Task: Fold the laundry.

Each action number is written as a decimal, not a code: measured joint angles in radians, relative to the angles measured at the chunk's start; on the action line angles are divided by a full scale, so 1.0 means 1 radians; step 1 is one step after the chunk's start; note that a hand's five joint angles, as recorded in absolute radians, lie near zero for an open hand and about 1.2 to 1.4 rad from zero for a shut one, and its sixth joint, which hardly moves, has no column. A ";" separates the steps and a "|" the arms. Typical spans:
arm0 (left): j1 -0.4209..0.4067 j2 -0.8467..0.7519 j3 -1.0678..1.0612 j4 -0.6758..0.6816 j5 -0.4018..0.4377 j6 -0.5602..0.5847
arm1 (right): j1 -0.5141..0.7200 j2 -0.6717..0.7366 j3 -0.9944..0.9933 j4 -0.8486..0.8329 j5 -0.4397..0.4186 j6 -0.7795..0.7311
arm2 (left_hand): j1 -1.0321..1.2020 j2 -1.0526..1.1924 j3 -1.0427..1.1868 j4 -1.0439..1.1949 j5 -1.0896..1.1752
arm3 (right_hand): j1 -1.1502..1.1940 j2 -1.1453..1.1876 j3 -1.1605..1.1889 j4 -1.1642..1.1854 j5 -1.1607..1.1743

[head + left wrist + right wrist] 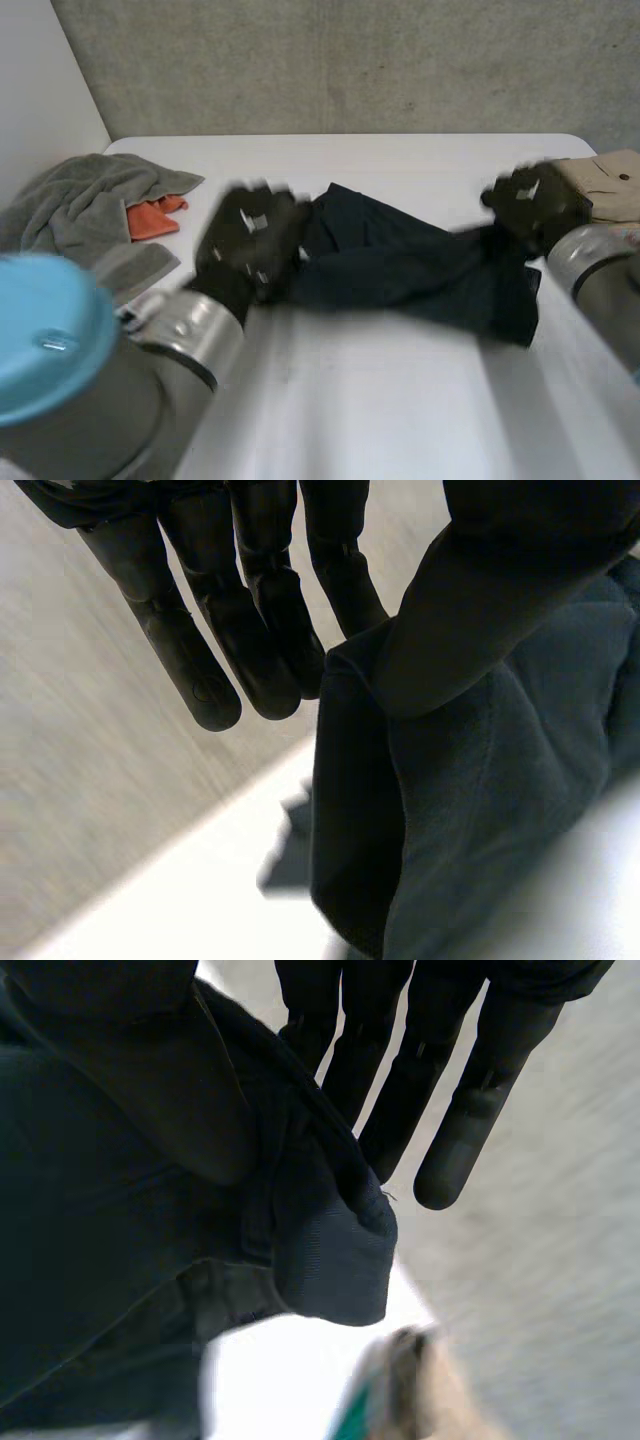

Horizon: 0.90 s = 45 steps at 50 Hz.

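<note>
Left hand (250, 245) and right hand (530, 205) each pinch an end of the navy garment (400, 265), no fold made yet; grey towel (80, 205) at nine o'clock waits unfolded.

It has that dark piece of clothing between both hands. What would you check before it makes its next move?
1. Grip of the left robot hand on the dark garment: ok, thumb pins an edge against straight fingers.
2. Grip of the right robot hand: ok, thumb pins a hemmed edge against the fingers.
3. Garment flat between the hands: not ok, bunched and creased.
4. Room on the table to lay it down: ok, bare surface nearer the robot.
5. The grey towel and orange cloth lie apart from it: ok.
6. The beige garment clear of the right robot hand: cannot tell; they sit close.
</note>
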 measured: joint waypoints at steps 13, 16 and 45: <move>0.123 0.288 0.070 -0.085 0.013 -0.004 | -0.025 -0.292 -0.201 0.412 -0.136 -0.037 | 0.000 0.000 0.001 0.000 0.000 | 0.000 0.000 0.018 0.001 0.000; 0.132 0.281 0.062 -0.105 0.019 -0.004 | -0.034 -0.285 -0.222 0.481 -0.186 -0.061 | 0.000 0.000 0.001 0.001 0.000 | 0.000 0.000 0.022 0.001 0.000; 0.251 -0.377 0.960 0.493 0.121 0.028 | 0.012 0.193 -0.605 -0.602 0.037 0.187 | 0.000 0.005 0.006 0.005 0.000 | 0.021 0.000 0.032 0.002 0.022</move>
